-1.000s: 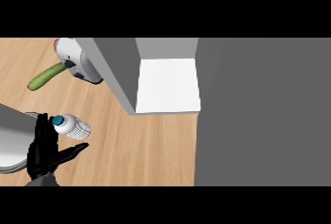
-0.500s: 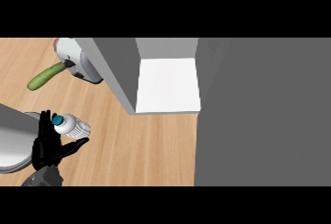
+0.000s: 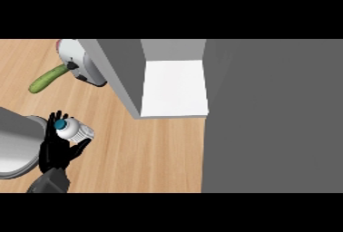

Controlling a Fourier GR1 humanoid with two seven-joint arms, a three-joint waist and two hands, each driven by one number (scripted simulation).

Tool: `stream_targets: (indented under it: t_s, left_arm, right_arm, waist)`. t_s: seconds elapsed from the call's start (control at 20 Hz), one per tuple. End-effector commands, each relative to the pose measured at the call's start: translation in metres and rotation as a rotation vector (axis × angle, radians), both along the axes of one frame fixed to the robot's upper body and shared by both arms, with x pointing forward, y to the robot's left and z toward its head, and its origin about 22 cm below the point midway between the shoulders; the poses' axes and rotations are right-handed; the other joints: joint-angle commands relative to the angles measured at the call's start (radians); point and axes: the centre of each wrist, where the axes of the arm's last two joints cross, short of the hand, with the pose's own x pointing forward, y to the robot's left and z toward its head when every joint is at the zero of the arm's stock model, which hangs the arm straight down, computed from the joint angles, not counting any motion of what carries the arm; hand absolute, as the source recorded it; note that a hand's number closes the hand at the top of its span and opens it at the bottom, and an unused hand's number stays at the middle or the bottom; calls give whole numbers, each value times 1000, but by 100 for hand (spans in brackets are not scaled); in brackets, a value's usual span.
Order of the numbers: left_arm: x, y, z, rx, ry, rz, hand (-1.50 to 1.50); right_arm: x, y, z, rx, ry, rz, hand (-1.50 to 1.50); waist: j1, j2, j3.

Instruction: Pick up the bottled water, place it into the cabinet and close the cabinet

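One hand [image 3: 59, 152] is seen at the lower left of the frame, which by the rig's layout would be the left hand; its fingers and thumb are still open beside the bottled water [image 3: 74, 130], which stands upright on the wooden counter [image 3: 147, 154] with its blue cap [image 3: 61, 123] toward the upper left. A grey rounded object [image 3: 17, 145] is seen just left of the hand. The cabinet [image 3: 173, 86] stands open at the upper centre, its white shelf exposed. A cucumber [image 3: 47, 79] lies at the upper left, beside a white appliance [image 3: 84, 65].
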Motion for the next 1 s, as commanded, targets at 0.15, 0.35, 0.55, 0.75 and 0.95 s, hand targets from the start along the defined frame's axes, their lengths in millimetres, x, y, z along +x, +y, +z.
stream_targets:
  t_s: [0.15,0.35,0.55,0.75,0.95]
  left_arm:
    - [18,0,9,-53,-56,1,150]
    - [13,-24,-4,-53,-81,2,150]
    - [30,-52,0,-41,-90,-83,150]
    - [23,-98,-12,-28,-109,-254,150]
    - [21,-97,-6,-1,-193,-224,150]
  right_arm:
    - [-4,2,32,21,-52,11,-150]
    - [-5,2,33,23,-43,16,-150]
    - [-6,-2,29,3,-63,16,-150]
    - [-4,-6,17,13,-56,9,-150]
    - [-10,-4,16,18,-32,-8,-150]
  waist:
    - [4,-2,1]
    - [1,0,0]
    - [2,-4,2]
    - [10,-7,3]
    - [18,-12,3]
